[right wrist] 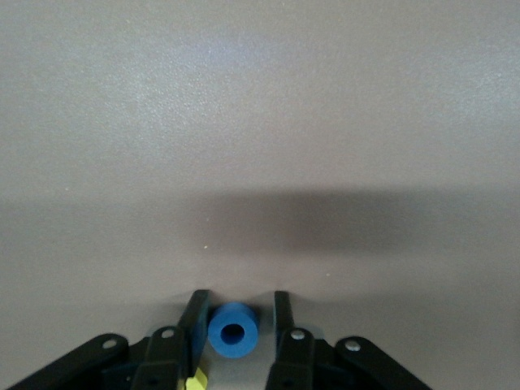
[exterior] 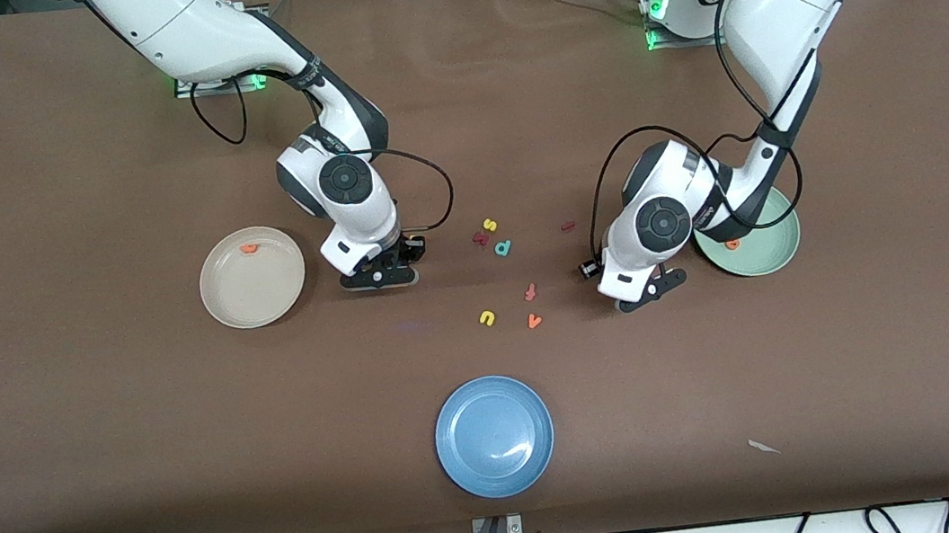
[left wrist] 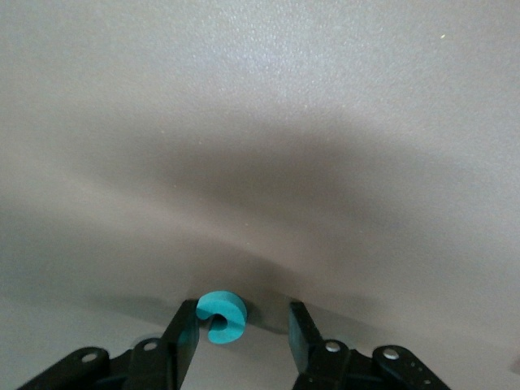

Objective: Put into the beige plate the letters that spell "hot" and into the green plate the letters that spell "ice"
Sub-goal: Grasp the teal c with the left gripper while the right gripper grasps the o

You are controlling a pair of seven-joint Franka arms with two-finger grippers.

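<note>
The beige plate (exterior: 217,289) holds an orange letter (exterior: 249,248). Beside it, low on the table, my right gripper (exterior: 381,276) (right wrist: 240,305) is open around the blue "o" (right wrist: 234,330). One finger touches the ring and the other stands a small gap away. A yellow piece (right wrist: 195,379) shows by that gripper. The green plate (exterior: 777,256) holds an orange letter (exterior: 732,244). Beside this plate my left gripper (exterior: 647,289) (left wrist: 242,313) is open around the teal "c" (left wrist: 221,317), which rests against one finger. The dark red "i" (exterior: 566,225) lies on the table between the arms.
More letters lie between the grippers: a yellow "s" (exterior: 489,225), a dark red one (exterior: 480,237), a teal "p" (exterior: 503,248), a red one (exterior: 530,292), a yellow "u" (exterior: 487,318) and an orange "v" (exterior: 534,322). A blue plate (exterior: 493,435) sits nearer the front camera.
</note>
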